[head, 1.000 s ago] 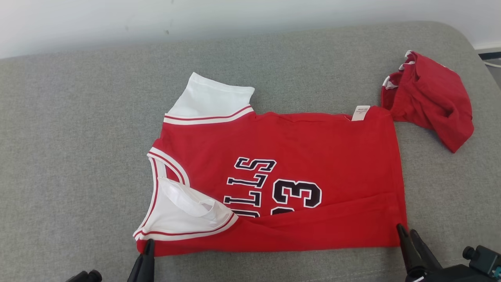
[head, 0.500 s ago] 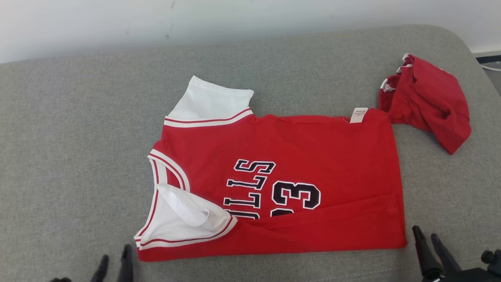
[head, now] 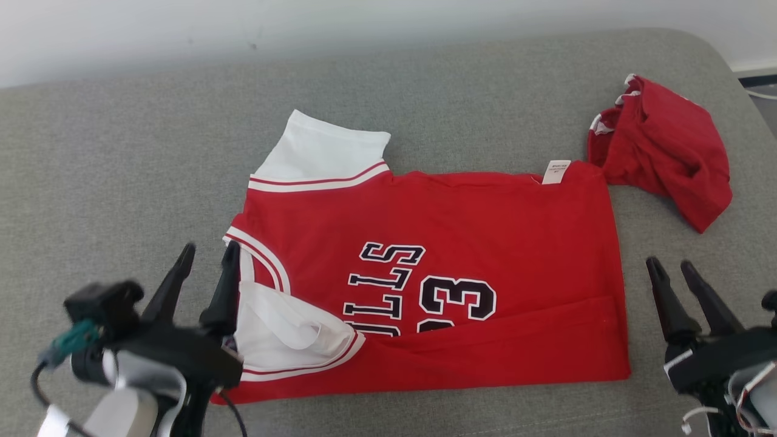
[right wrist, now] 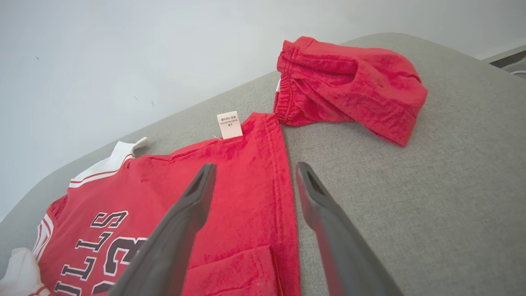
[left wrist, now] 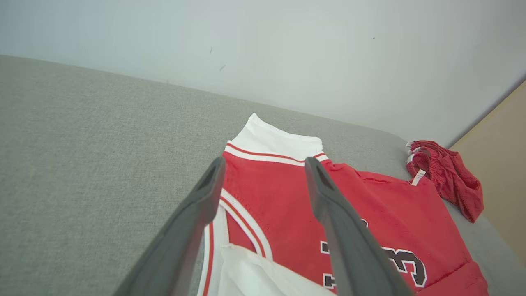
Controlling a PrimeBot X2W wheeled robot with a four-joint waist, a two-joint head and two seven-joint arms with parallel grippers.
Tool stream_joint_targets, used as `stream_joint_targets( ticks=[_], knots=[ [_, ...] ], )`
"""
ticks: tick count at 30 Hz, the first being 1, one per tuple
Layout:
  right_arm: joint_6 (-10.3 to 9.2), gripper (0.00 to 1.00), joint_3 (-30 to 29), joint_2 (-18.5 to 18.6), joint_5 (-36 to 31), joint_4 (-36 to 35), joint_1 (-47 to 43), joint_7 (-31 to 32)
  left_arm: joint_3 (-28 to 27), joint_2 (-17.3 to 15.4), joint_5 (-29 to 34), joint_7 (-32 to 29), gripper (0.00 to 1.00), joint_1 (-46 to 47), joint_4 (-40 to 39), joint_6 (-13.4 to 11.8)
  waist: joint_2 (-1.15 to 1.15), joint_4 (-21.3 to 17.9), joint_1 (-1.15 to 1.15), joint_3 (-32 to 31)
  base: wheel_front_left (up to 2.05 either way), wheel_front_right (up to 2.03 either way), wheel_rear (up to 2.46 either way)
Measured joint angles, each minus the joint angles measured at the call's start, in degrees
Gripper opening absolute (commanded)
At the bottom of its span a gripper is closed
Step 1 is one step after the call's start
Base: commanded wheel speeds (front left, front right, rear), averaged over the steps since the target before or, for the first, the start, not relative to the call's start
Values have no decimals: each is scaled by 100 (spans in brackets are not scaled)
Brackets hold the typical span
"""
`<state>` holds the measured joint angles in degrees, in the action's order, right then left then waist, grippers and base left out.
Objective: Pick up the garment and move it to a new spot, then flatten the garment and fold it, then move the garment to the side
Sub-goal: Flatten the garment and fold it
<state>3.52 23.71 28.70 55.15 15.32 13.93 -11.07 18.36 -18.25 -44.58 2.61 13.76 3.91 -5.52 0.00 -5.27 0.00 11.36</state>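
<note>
Garment (head: 498,230), red with white sleeves, lies partly folded between left tool (head: 210,246) and right tool (head: 668,262), both spread empty

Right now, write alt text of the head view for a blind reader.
A red basketball jersey numbered 23 lies flat on a grey cushion, its near edge folded over, with crumpled red shorts at its far right corner. The left tool and right tool are open and empty at its two ends.
</note>
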Motion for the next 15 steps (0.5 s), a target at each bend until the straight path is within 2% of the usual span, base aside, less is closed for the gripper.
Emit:
stream_joint_targets(
  ticks=[7, 15],
  knots=[
    [-25, 100, 100, 64, -178, -192, 632, 274, 365, 74, 337, -488, 100, 1221, 431, 2, 0, -73, 0, 237, 0, 0, 0],
    [-24, 100, 237, 55, -233, -331, 1264, 595, 708, 256, 666, -1206, 100, 2747, 1338, 1, 1, -153, 1, 719, 0, 0, 0]
  ],
)
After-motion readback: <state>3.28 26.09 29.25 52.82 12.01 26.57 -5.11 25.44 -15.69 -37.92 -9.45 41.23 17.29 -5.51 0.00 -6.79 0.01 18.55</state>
